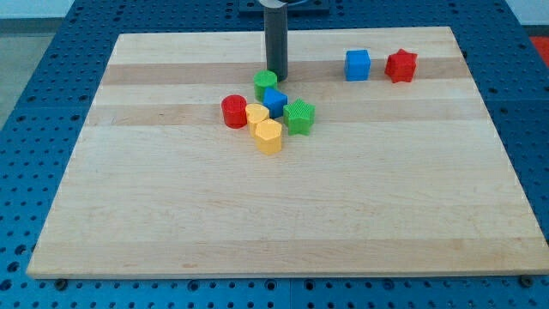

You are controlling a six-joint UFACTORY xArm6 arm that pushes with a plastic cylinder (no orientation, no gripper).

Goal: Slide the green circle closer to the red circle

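Note:
The green circle [265,83] stands near the board's upper middle. The red circle [233,112] lies a little below it, to the view's left, with a small gap between them. My tip [276,75] is at the lower end of the dark rod, touching the green circle's upper right side. A blue block [274,101] sits just below the green circle, touching it.
A yellow heart [256,114], a yellow hexagon-like block [268,136] and a green star-like block [299,117] cluster with the circles. A blue cube [358,64] and a red star-like block [401,66] stand at the upper right. The wooden board [283,215] has blue pegboard around it.

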